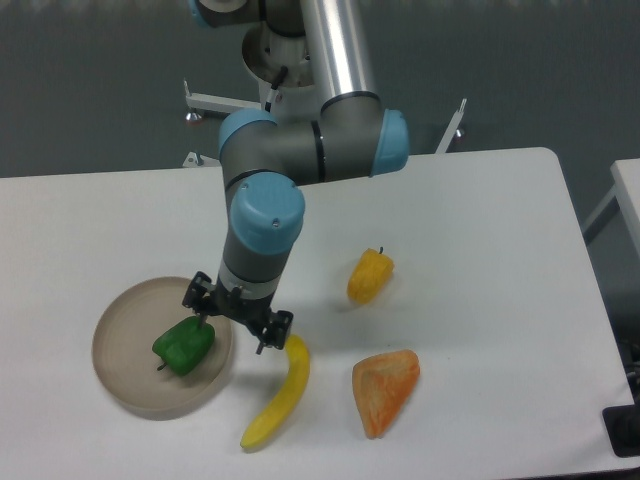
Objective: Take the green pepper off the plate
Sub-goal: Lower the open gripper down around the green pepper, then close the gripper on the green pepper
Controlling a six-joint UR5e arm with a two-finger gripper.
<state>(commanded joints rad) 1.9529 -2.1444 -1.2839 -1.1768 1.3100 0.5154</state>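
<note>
The green pepper [183, 345] lies on the right half of the beige plate [125, 340] at the table's front left. My gripper [233, 318] hangs open over the plate's right rim, just right of and above the pepper. One finger [201, 309] is close to the pepper's top and the other is beyond the rim. Nothing is between the fingers.
A yellow banana [280, 394] lies just right of the plate, partly under my gripper. A yellow-orange pepper [369, 276] sits mid-table, and an orange wedge-shaped fruit [384, 390] lies at the front. The arm's base [290, 50] stands at the back.
</note>
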